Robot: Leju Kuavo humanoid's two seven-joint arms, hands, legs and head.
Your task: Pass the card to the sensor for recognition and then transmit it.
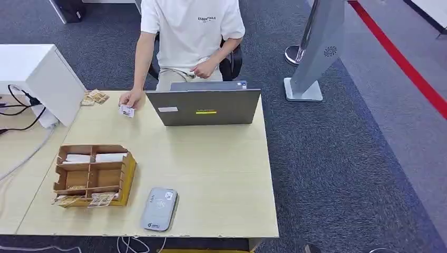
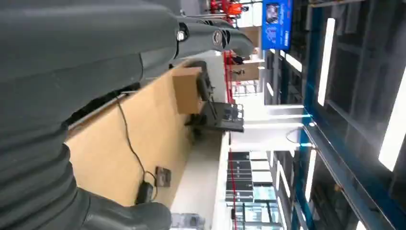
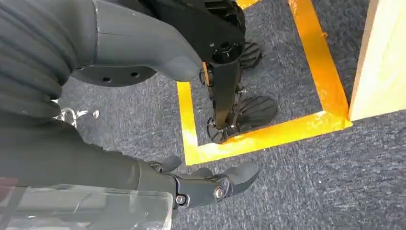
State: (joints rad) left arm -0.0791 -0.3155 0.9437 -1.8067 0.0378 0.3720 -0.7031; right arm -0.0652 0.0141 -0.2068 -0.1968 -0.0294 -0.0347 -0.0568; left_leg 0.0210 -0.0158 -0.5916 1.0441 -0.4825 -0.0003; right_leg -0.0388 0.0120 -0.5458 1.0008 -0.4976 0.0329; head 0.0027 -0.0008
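The pale wooden desk (image 1: 221, 174) sits on grey carpet, and taking the laptop (image 1: 204, 106) as the landmark, the card (image 1: 126, 110) lies just to its left under a seated person's hand (image 1: 129, 98), while the grey sensor (image 1: 159, 208) rests well in front of the laptop at the near edge. The robot's right hand (image 3: 191, 184) hangs by the floor with fingers loosely spread and holding nothing; the left hand (image 2: 210, 38) also looks empty, fingers stretched out. I'd worry a reach that far clips the laptop or the wooden organiser (image 1: 94, 175), or fumbles the thin, flat card.

Grey carpet floor (image 1: 337, 158), red stripe (image 1: 406, 66)
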